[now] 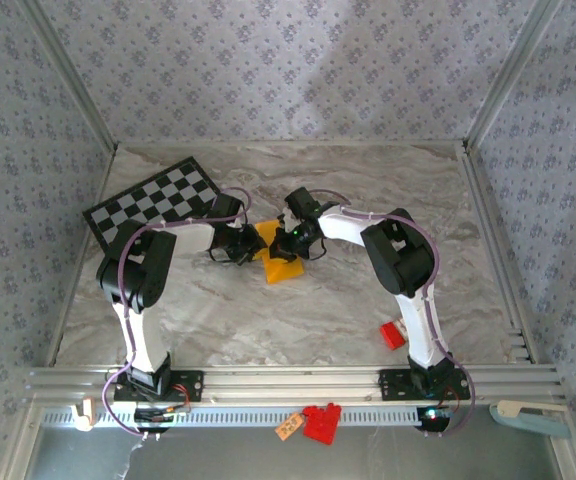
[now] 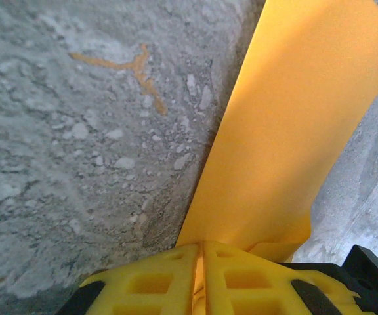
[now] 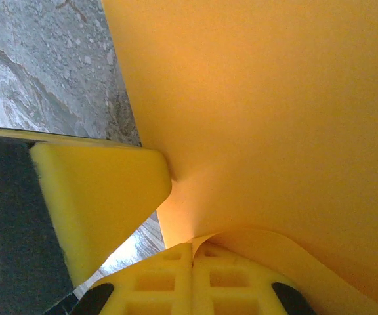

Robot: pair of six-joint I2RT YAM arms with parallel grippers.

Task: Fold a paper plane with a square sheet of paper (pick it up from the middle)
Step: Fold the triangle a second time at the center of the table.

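Note:
The square sheet of paper [image 1: 282, 268], orange-yellow, lies on the marble table between both arms at mid-table. My left gripper [image 1: 252, 245] is shut on one edge; in the left wrist view its yellow fingertips [image 2: 201, 252] pinch the sheet [image 2: 294, 131], which runs up and to the right. My right gripper [image 1: 288, 242] is shut on the opposite side; its fingertips [image 3: 193, 252] clamp a curled edge of the paper [image 3: 274, 98]. The left gripper's yellow finger [image 3: 97, 197] presses against the sheet in the right wrist view.
A black-and-white checkered board [image 1: 153, 205] lies at the back left, close behind the left arm. A small red block [image 1: 393, 335] sits by the right arm's base. Red pieces [image 1: 320, 422] lie on the front rail. Papered walls close in three sides.

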